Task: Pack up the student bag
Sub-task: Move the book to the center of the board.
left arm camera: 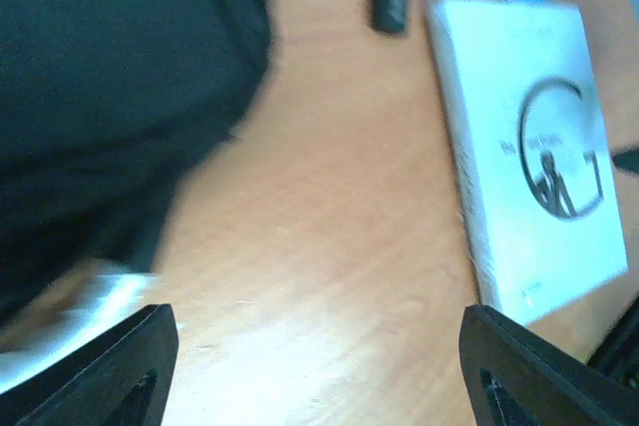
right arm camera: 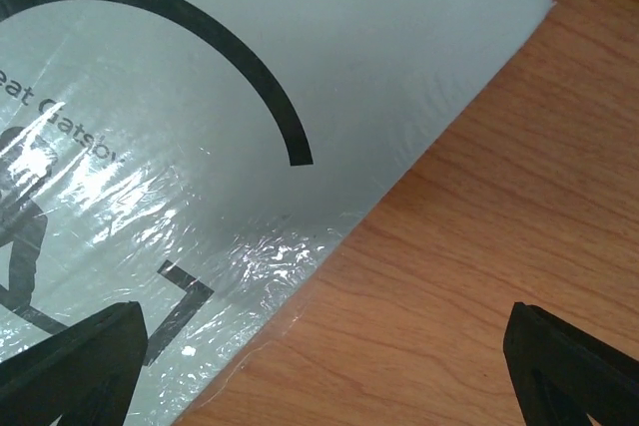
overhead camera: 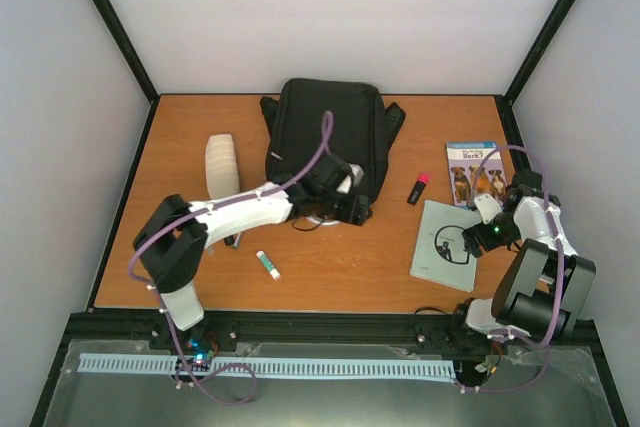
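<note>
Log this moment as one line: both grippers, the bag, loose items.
left gripper open, beside student bag | right gripper open, above wrapped book | dog book, marker, glue stick outside bag

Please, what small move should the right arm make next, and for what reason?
Probably lower the right gripper a little toward the table. Its jaws stand wide open across the edge of the film-wrapped white book, which lies flat: one finger is above the book, the other above bare wood. Coming down first seems necessary before any grasp.

Looked like a robotics lab cell: white panel walls [overhead camera: 340,17], black frame struts [overhead camera: 112,22] at corners, orange wood tabletop [overhead camera: 340,257], arms [overhead camera: 245,209] bolted to a base rail [overhead camera: 330,325].
</note>
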